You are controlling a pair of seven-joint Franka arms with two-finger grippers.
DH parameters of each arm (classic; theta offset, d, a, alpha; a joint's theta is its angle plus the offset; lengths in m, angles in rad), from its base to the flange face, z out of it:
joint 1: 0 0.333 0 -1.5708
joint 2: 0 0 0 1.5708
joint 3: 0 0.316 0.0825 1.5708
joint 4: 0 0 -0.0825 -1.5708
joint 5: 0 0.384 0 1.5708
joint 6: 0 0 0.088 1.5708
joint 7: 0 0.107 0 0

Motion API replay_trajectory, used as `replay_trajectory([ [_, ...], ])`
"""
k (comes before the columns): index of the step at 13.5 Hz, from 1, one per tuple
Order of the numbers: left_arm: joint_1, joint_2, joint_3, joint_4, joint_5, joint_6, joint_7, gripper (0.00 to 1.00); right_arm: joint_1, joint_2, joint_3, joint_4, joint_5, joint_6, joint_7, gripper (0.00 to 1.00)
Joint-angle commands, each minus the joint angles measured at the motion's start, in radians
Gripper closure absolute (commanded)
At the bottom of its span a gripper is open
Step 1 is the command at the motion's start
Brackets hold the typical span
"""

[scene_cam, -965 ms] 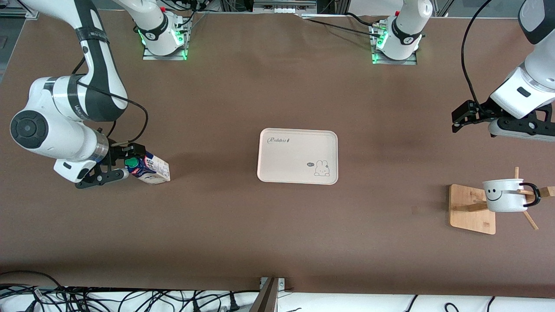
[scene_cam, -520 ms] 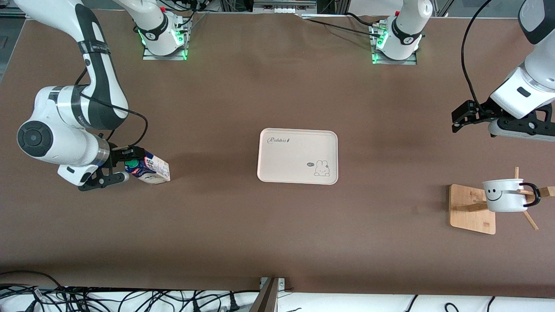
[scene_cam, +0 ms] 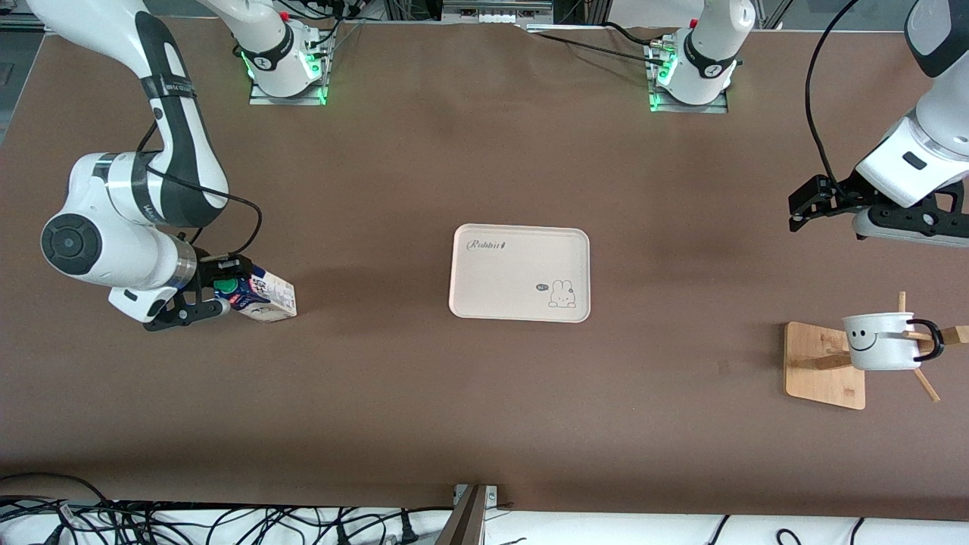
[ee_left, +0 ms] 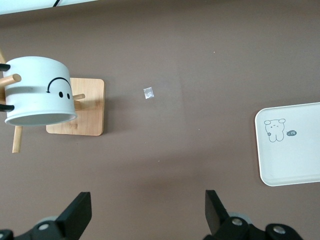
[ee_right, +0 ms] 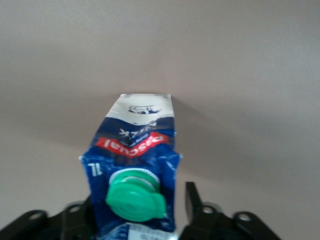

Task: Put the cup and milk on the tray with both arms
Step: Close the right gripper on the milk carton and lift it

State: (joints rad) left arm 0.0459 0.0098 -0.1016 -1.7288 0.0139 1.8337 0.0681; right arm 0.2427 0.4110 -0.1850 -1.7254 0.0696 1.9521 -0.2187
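Down at the right arm's end of the worktop [scene_cam: 424, 393], the right hand [scene_cam: 214, 291] sits low around the top of the milk [scene_cam: 261, 295]. Its two fingers stand one on each side of the carton's gabled top, with the green cap [ee_right: 134, 198] just ahead of the palm. In the right wrist view one finger [ee_right: 191, 199] shows a sliver of gap from the carton's side, so the hand is parted around the milk and not clamped on it. The carton stands on the worktop, its base toward the tray [scene_cam: 519, 250].

That tray lies flat in the middle of the worktop, well apart from both hands, with nothing on it; its "Rabbit" lettering is at the corner toward the right hand and the rabbit drawing [scene_cam: 560, 294] at the corner toward the cup.

Over the left arm's end, the left hand [scene_cam: 796, 212] hangs in the air, waiting, its fingers [ee_left: 79, 216] spread wide with nothing between them. Below it and nearer to the front camera, the cup [scene_cam: 882, 341] hangs on a peg of the wooden rack [scene_cam: 821, 367], tipped on its side with the smiley face showing. A small pale scrap [ee_left: 148, 92] lies on the worktop between rack and tray.
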Motion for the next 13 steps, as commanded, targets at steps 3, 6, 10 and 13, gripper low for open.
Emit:
replay_trajectory([
  [3,-0.009,-0.004,0.008,0.009,0.004,-0.004,0.012,0.0,-0.005,-0.018,0.009,-0.006,0.029,0.001,-0.007,0.47],
  [6,-0.009,-0.004,0.01,0.009,0.004,-0.004,0.012,0.0,0.018,-0.021,0.037,0.059,0.029,-0.051,0.083,0.47],
  [10,-0.008,-0.004,0.01,0.009,0.004,-0.004,0.012,0.0,0.061,-0.015,0.151,0.158,0.048,-0.139,0.348,0.47],
  [13,-0.009,-0.004,0.008,0.009,0.004,-0.004,0.012,0.0,0.162,0.008,0.206,0.211,0.068,-0.137,0.611,0.47],
])
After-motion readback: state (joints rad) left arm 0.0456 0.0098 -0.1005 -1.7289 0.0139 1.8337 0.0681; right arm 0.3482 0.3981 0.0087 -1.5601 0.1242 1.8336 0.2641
